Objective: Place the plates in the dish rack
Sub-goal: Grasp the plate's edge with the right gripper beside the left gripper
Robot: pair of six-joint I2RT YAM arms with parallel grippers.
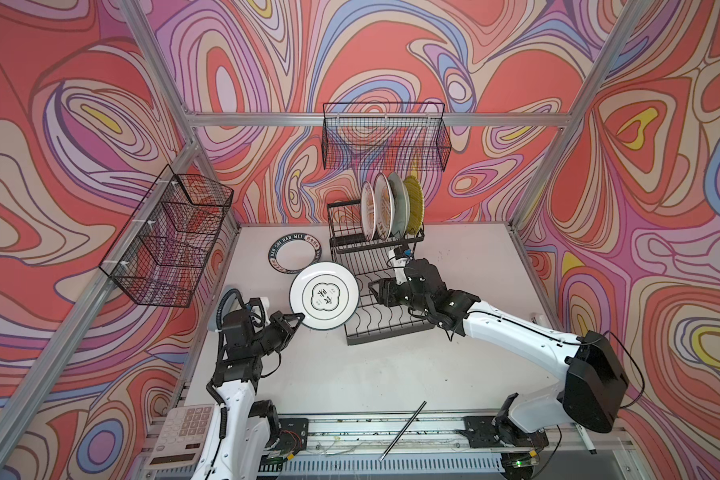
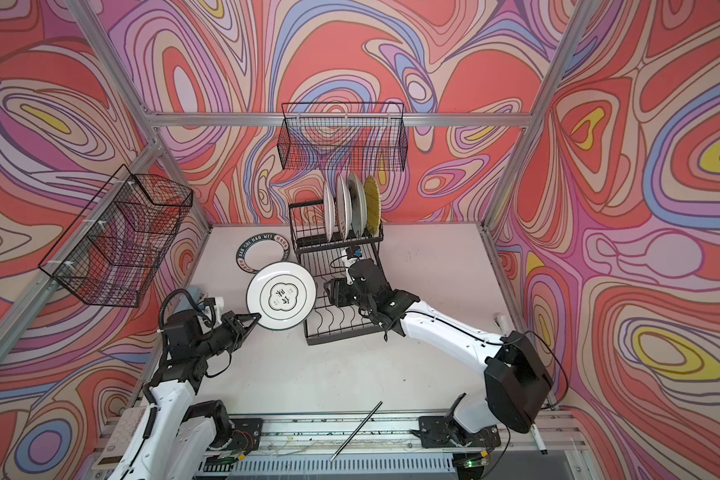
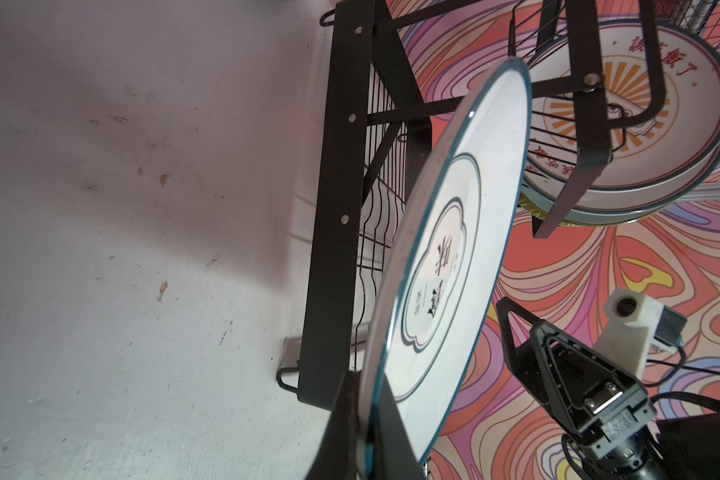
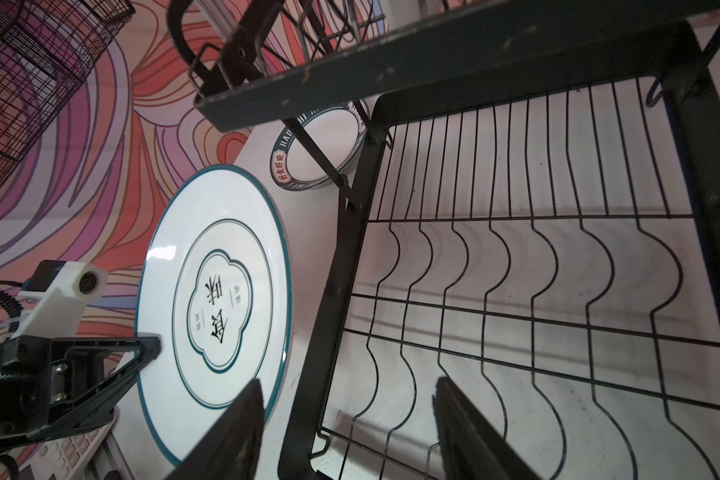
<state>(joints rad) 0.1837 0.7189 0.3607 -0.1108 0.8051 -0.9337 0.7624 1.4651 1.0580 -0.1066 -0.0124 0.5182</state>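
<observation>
Glossy plate point(image 4: 213, 291); matt black metal rack point(image 4: 336, 253); scuffed white tabletop point(image 3: 121, 208).

The pale tabletop point(image 1: 391, 374) is bearing a black wire two-tier dish rack point(image 1: 362, 266); a round black-rimmed lettered plate point(image 1: 295, 254) is lying beside it.

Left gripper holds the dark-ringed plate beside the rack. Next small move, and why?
Probably move the right gripper onto the free rim of the dark-ringed plate: its jaws stand open beside it, while the left gripper pinches the opposite rim.
</observation>
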